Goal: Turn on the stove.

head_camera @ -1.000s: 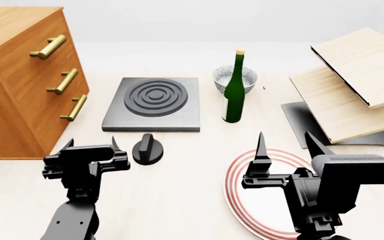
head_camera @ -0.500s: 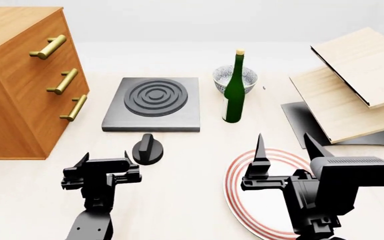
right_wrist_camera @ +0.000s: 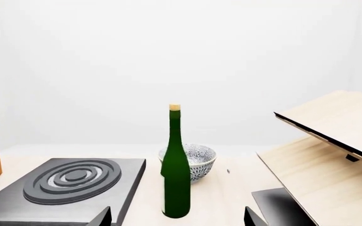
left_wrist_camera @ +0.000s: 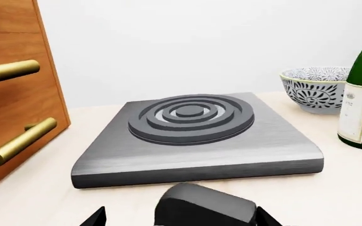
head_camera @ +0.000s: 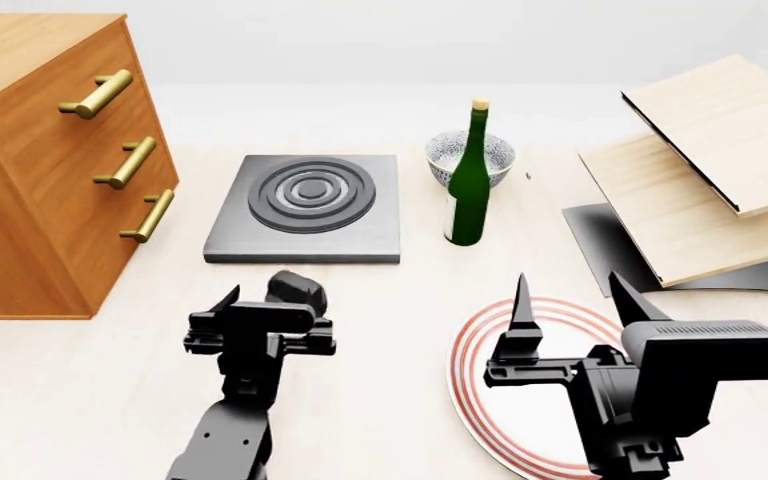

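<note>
**Left gripper at the knob, burner rings paling**

Nearest to me, the right gripper [head_camera: 568, 297] hangs with its two fingers spread wide and nothing between them, poised above the red-ringed white plate [head_camera: 471, 372] on the pale table [head_camera: 37, 400]. To its left the left gripper [head_camera: 267, 300] is also spread, its fingertips on either side of the small black knob [head_camera: 297, 290]; from the wrist camera the knob [left_wrist_camera: 205, 208] fills the space between the two tips, though I cannot tell whether they touch it.

Just beyond the knob lies the stove [head_camera: 307, 207], a flat square slab of dark grey, sitting flat on the table. Its raised concentric rings are dark, while the grooves between them look light grey to whitish, clearest in the left wrist view of the stove [left_wrist_camera: 197, 139].

To the left of the slab stands a wooden drawer cabinet [head_camera: 31, 170] with brass bar handles [head_camera: 124, 163]. To the right, by the slab's near corner, a tall green bottle [head_camera: 468, 180] stands upright, and just behind it sits a patterned bowl [head_camera: 495, 152]. Nothing lies between the left gripper and the stove. Further right, light wooden boards [head_camera: 704, 170] slope over a dark base [head_camera: 611, 240].
</note>
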Available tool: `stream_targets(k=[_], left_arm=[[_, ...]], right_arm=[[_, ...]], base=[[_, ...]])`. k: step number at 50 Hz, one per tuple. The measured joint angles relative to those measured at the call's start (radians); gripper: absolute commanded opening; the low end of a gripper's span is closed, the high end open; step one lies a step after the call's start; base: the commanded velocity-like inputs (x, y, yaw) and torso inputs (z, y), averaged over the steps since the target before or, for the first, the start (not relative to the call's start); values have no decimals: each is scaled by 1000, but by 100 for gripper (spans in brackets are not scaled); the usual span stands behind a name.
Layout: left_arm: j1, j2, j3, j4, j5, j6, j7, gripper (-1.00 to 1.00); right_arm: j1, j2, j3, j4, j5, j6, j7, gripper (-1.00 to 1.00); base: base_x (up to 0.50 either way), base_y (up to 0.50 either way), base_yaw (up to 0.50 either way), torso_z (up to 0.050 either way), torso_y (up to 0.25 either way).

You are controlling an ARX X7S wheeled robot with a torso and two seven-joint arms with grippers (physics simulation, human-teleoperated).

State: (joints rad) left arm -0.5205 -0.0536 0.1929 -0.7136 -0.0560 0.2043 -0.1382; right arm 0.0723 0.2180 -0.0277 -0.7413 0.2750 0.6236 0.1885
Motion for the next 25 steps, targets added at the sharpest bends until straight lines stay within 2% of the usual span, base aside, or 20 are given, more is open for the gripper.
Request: stream_targets(k=[8, 15, 20, 25], left_arm=[[121, -33, 39, 469, -49, -281, 26, 100], [207, -76, 27, 870, -132, -527, 29, 100], [256, -99, -5, 1079, -188, -652, 18, 100], [303, -115, -42, 1211, -223, -725, -1, 100]], right_arm=[[-1, 5, 15, -10, 13, 0, 7, 100], [-1, 7, 20, -14, 16, -4, 13, 100], [-5, 9, 16, -8, 12, -15, 16, 100], [-10, 11, 9, 1, 6, -28, 18, 100]], base=[[0, 0, 0, 0, 0], [0, 0, 0, 0, 0], [0, 0, 0, 0, 0], [0, 0, 0, 0, 0]])
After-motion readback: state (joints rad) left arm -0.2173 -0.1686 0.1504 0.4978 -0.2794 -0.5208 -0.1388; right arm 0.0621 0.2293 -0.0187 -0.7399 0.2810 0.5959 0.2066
